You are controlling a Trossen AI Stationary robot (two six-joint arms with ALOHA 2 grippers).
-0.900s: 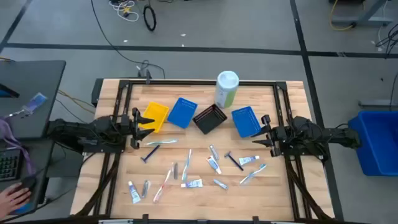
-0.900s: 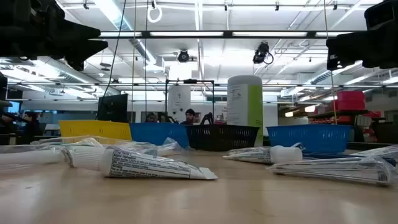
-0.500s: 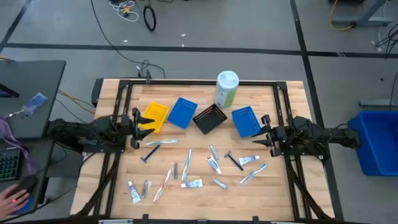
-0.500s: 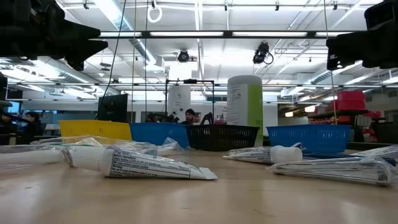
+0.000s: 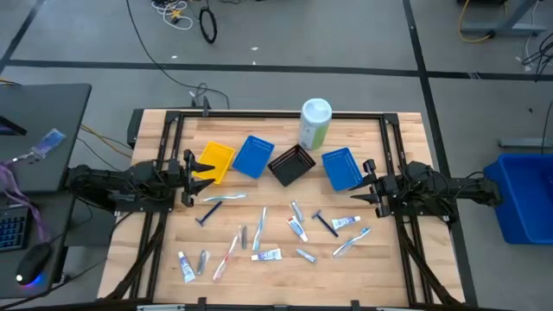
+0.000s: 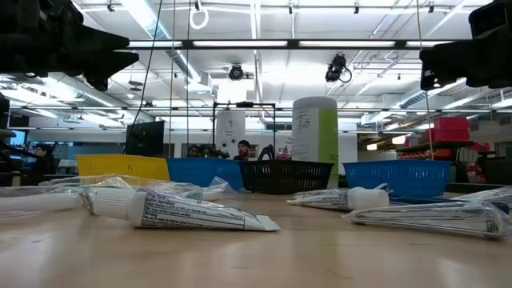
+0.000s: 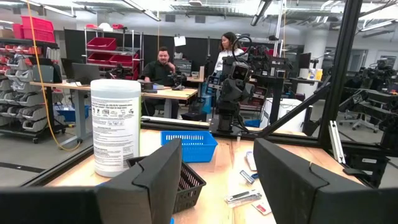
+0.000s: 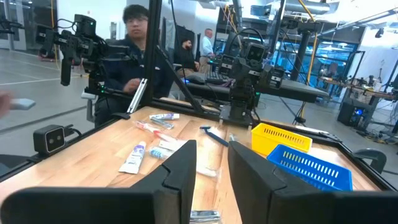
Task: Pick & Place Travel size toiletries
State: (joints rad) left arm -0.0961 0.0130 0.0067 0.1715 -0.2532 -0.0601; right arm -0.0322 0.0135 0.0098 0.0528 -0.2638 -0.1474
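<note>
Overhead and bench-level views of a two-arm station before any pick. The travel size toiletries [image 5: 259, 231] lie scattered flat across the near half of the wooden bench [image 5: 393, 285], none yet in a tray: a mini toothpaste tube [image 5: 268, 255], a dark-handled razor [image 5: 325, 224], slim toothbrushes [image 5: 228, 256] and small silvery tubes [image 5: 297, 212]. Beyond them stand a yellow tray [image 5: 215, 161], a blue tray [image 5: 253, 156], a black basket [image 5: 291, 164] and a second blue tray [image 5: 341, 168], with a tall white-and-green canister [image 5: 314, 123] at the far edge.

The left end effector [image 5: 187, 179] hovers at the bench's left side, just beside the yellow tray, its fingers [image 7: 158, 180] half open and empty. The right end effector [image 5: 364, 185] hovers at the right side, near the second blue tray, its fingers [image 8: 180, 171] parted by a narrow gap, pinching nothing.

Handling, as judged: all items look light. The tubes are probably soft and would dent under a hard pinch; their stiffer cap end or a gentle grip across the mid-body seems safest. Razors and toothbrushes appear rigid but thin and low-lying, so a grasp across the handle, fingertips close to the bench, is indicated. Smooth or film-wrapped surfaces may slip.
</note>
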